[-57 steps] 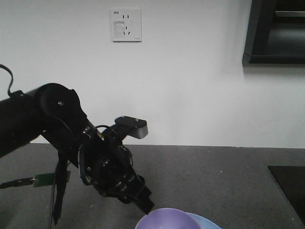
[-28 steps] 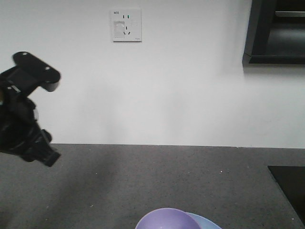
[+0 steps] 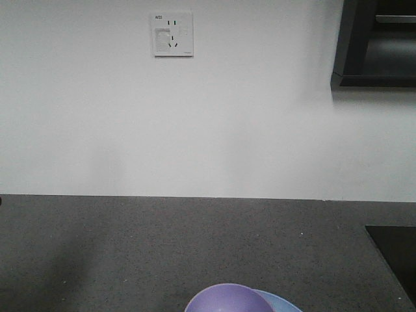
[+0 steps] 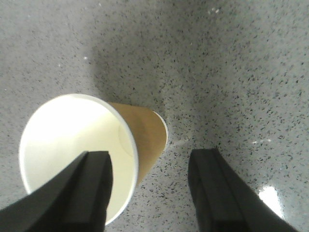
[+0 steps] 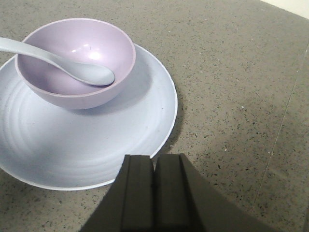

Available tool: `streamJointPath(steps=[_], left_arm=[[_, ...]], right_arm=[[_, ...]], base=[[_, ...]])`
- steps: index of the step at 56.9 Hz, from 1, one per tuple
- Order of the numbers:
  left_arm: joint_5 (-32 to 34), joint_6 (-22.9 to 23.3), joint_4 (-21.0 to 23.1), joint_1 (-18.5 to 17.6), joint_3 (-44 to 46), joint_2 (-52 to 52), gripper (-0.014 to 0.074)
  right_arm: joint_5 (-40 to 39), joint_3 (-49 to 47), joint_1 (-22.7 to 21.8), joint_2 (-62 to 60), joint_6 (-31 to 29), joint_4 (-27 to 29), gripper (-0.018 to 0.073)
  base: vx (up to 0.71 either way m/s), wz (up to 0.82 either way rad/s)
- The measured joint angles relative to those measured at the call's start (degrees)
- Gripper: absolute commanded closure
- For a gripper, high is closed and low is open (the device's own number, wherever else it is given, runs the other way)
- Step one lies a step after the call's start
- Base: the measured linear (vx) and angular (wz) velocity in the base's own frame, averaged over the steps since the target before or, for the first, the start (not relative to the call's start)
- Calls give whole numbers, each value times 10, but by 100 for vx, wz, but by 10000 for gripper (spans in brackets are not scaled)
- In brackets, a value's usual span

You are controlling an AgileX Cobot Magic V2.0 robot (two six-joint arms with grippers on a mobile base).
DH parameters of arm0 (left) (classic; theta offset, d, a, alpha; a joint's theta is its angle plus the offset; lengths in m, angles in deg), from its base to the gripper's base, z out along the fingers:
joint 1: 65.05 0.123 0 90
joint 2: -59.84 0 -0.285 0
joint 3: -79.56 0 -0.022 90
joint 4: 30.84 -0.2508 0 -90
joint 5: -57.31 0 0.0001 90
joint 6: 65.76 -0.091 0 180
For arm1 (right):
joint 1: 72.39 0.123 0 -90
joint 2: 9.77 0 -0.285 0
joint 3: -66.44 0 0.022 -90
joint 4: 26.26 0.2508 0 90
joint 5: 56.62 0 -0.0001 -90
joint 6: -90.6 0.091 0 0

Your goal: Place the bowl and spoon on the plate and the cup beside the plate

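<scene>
Left gripper (image 4: 152, 186): fingers (image 4: 219, 193) spread wide, grasping nothing; cup (image 4: 91, 152) stands upright on the speckled grey surface (image 4: 231, 72), its rim partly under the left-hand finger, its brown wall lying in the gap between the two. Cannot tell whether that finger touches the rim; the other finger is clear of the cup. Cup's cream inside is bare; its base is hidden from this angle. Right gripper (image 5: 154, 193): fingers (image 5: 137, 193) pressed together, nothing between them, poised above the near edge of the plate (image 5: 145, 130), no contact visible. Bowl (image 5: 75, 60) sits on the plate, toward its far left part. Spoon (image 5: 63, 60) rests in the bowl, scoop on the inner floor, handle leaning over the left rim and cut off by the frame edge. Front view: only the tops of bowl and plate show at the bottom border; neither arm appears. Wall socket (image 3: 172, 34) above, dark cabinet (image 3: 374, 42) upper right.
</scene>
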Motion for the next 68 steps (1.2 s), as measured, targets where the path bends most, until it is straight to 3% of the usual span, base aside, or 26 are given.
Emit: streamJointPath(steps=[20, 26, 33, 35, 52, 68], left_arm=[[32, 8, 4, 16, -41, -31, 139], [35, 8, 4, 16, -41, -41, 269], [37, 8, 4, 16, -41, -41, 558], [40, 8, 4, 16, -41, -41, 606], [15, 1, 20, 4, -4, -34, 601], [-20, -31, 77, -93, 117, -29, 599]], right_arm=[[-5, 0, 0, 0, 0, 0, 568], [-5, 0, 0, 0, 0, 0, 568], [-5, 0, 0, 0, 0, 0, 568], [-5, 0, 0, 0, 0, 0, 568], [-5, 0, 0, 0, 0, 0, 568], [-5, 0, 0, 0, 0, 0, 568]], base=[[0, 0], [0, 0], [0, 0], [0, 0], [0, 0], [0, 0]])
